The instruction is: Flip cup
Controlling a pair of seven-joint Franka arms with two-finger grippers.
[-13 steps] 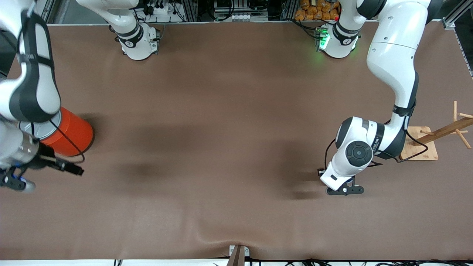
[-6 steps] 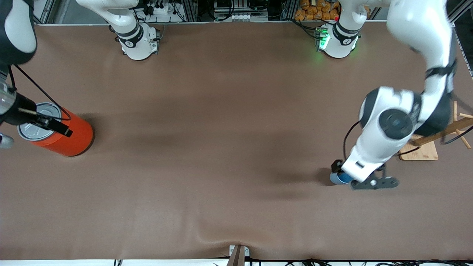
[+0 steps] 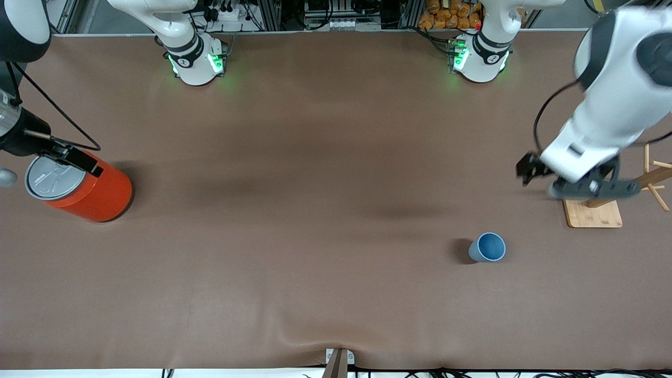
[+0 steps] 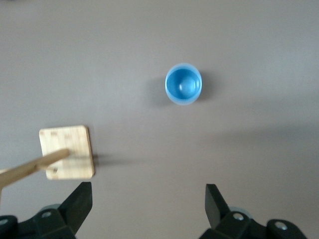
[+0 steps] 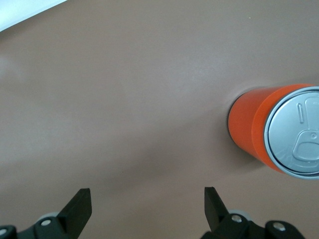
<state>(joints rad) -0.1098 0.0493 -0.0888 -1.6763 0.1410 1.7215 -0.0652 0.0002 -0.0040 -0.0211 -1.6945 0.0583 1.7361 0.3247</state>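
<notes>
The cup stands upright on the brown table, mouth up, so its darker blue inside shows from above. It sits alone toward the left arm's end of the table, nearer to the front camera than the wooden rack's base, with nothing touching it. In the left wrist view the cup shows as a round blue ring on bare tabletop, well apart from the square wooden base.

The left gripper is up in the air over the table just beside the wooden rack, near the rack's base and clear of the cup. Its fingers are spread wide and hold nothing; the gap between them shows only tabletop.

At the right arm's end of the table stands a large orange can with a grey pull-tab lid, upright on the table. The right gripper hangs at the edge of the front view, just beside that can and partly cut off. From its own wrist camera the fingers stand wide apart with nothing between them, and the orange can sits off to one side, not touched by them.

The wooden rack is a slanted stem with pegs rising from a flat square base, standing close to the table's edge at the left arm's end.
</notes>
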